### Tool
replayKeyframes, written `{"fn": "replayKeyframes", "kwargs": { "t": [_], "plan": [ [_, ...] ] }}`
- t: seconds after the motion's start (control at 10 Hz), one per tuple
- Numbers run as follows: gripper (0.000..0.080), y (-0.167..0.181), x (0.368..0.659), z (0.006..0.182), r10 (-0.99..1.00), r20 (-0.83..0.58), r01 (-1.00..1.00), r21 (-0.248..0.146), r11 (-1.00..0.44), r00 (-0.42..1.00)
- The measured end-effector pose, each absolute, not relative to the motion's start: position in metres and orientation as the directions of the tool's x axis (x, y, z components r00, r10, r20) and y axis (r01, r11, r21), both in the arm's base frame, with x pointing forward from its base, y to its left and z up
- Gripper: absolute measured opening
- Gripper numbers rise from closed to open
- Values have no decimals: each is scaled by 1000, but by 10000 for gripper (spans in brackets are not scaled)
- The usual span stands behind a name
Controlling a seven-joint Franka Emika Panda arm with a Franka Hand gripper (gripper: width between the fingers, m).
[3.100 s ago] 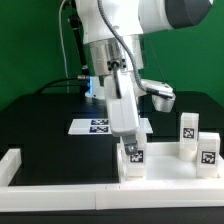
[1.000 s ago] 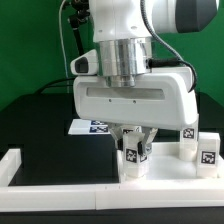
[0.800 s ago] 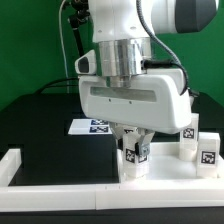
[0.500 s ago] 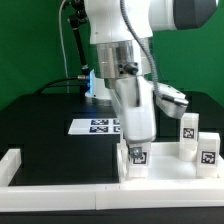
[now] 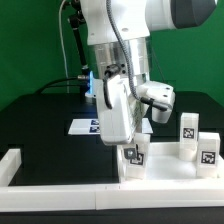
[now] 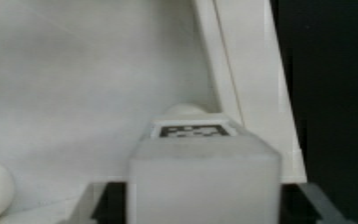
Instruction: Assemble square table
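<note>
One leg (image 5: 133,156) stands on the square table (image 5: 170,165) near the front rail (image 5: 70,175) with the end effector (image 5: 128,146) pinching it (two legs (image 5: 198,140) wait beside).

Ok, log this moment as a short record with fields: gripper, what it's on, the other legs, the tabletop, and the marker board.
gripper: down at a leg, jaws on either side of it in the wrist view
held leg: upright, tag facing the wrist camera
other legs: and upright, toward the exterior view's right
tabletop: white slab beneath the legs
marker board: flat behind the arm
</note>
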State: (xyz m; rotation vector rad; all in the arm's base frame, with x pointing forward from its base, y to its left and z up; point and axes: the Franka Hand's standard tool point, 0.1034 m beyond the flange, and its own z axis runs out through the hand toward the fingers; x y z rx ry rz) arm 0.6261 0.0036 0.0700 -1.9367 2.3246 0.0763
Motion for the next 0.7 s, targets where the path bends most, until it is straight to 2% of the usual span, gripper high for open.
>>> {"fn": "replayKeyframes", "kwargs": {
  "t": [0.1,0.2,0.3,0.4,0.6,0.7],
  "plan": [
    [472,4,626,70,-996,-79,-998,-46,-40,44],
    [593,9,625,70,-974,-67,-976,-55,-211,215],
    [593,13,626,71,-940,-62,-941,-67,-332,336],
    [639,14,626,72,-886,-53,-887,-77,-456,460],
    [648,13,626,71,-842,-45,-842,-79,-533,537],
    [648,11,626,71,-775,-32,-774,-83,-628,631]
  ]
}}
